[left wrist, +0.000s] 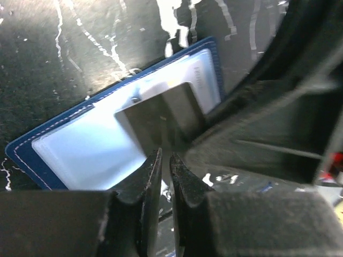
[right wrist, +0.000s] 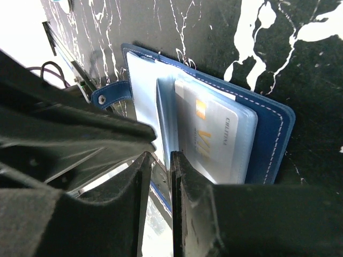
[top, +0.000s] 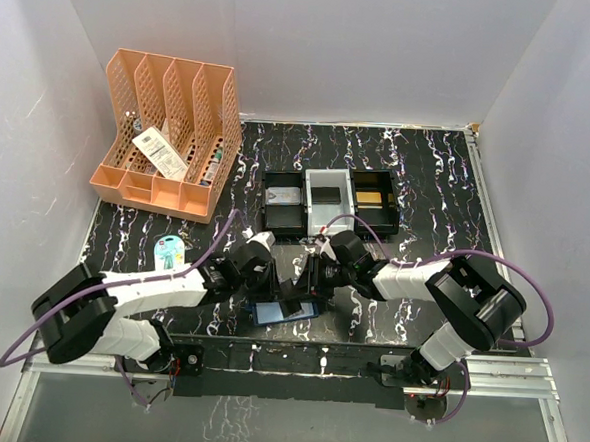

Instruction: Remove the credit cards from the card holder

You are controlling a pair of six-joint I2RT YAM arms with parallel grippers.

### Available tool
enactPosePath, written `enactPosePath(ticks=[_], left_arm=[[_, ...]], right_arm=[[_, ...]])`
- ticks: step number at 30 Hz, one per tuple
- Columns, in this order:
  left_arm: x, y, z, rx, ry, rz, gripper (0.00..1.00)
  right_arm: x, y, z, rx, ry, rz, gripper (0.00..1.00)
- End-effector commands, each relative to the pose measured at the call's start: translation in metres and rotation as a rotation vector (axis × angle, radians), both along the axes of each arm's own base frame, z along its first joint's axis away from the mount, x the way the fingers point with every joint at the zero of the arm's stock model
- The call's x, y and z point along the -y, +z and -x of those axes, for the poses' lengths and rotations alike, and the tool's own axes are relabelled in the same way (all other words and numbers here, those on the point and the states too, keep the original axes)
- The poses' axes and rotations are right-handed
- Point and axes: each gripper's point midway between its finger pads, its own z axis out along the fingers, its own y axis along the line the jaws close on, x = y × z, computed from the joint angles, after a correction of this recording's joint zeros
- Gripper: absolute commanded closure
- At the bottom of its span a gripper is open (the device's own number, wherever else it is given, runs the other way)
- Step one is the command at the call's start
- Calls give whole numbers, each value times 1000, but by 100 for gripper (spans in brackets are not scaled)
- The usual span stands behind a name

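Observation:
The card holder (top: pixel 267 314) (left wrist: pixel 80 147) (right wrist: pixel 270 128) lies open on the black marbled table, close to the near edge, its clear sleeves facing up. One pale credit card (right wrist: pixel 214 134) with orange lettering sits inside a sleeve. A sleeve leaf (right wrist: pixel 165 115) (left wrist: pixel 161 115) stands upright between the two halves. My left gripper (top: pixel 289 293) (left wrist: pixel 165 158) is nearly shut, with that leaf just beyond its tips. Facing it from the other side, my right gripper (top: pixel 309 282) (right wrist: pixel 159 160) hangs over the holder's middle with a narrow slit between its jaws and the leaf's edge just beyond them.
Three small trays stand behind the arms: black (top: pixel 282 215), grey (top: pixel 326 208), black (top: pixel 373 214). A peach file organiser (top: pixel 165 133) is at the back left. A pale blue oval case (top: pixel 170 245) lies behind my left arm.

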Motion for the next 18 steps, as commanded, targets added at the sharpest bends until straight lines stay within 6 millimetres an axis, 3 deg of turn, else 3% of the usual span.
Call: enactPosePath(ticks=[1,12,18], left_arm=[[-7,-19,6,-40,8,-67,91],[-26,-28,14,-38,36,-92,92],[-28,-32,15,-40,35,-105,94]], right_arm=[[-6,8,-5,50,10,-28,78],[-1,1,-13,121,113,105,67],[-11,4,-9,119,181,74,75]])
